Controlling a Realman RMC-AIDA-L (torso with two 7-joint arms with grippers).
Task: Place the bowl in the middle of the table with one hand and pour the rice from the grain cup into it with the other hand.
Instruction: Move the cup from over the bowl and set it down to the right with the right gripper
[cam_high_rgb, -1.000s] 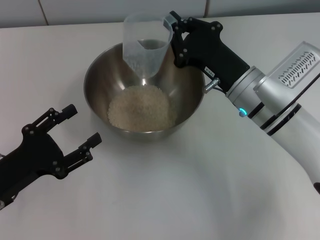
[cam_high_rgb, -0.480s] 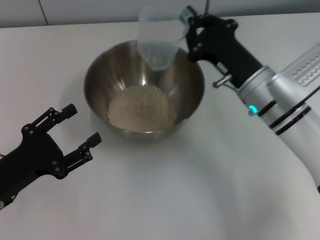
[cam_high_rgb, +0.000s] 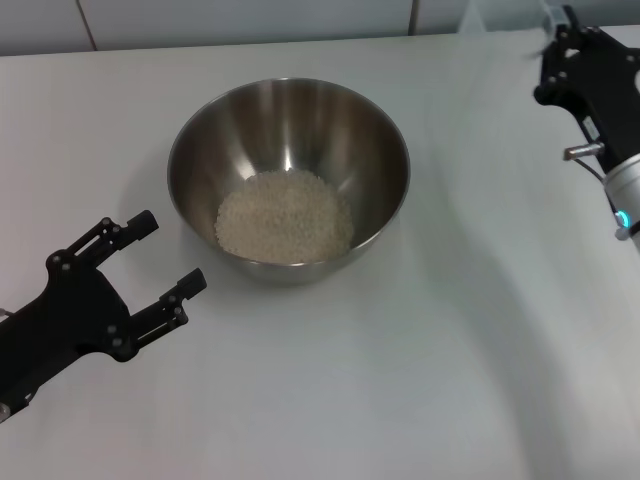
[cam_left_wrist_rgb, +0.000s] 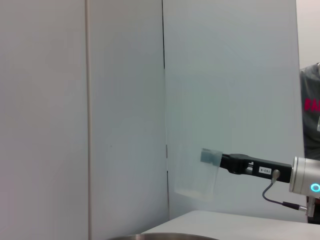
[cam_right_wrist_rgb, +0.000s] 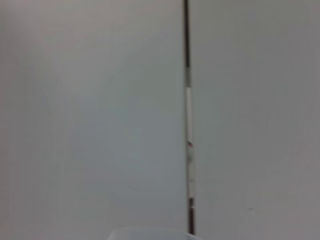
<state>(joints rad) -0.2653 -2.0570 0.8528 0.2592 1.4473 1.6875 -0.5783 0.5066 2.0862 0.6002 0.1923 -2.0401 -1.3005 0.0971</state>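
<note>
well apart from the bowl (cam_high_rgb: 288, 180), right hand (cam_high_rgb: 570, 60) grips the grain cup (cam_left_wrist_rgb: 196, 172); left hand (cam_high_rgb: 150, 262) spread, near it.

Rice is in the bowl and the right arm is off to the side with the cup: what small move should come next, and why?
Probably lower the right gripper to set the grain cup down on the table, clear of the bowl. The rice lies heaped in the bowl, and the cup, held upright above the table, looks empty. The left gripper rests open near the bowl, idle.
</note>
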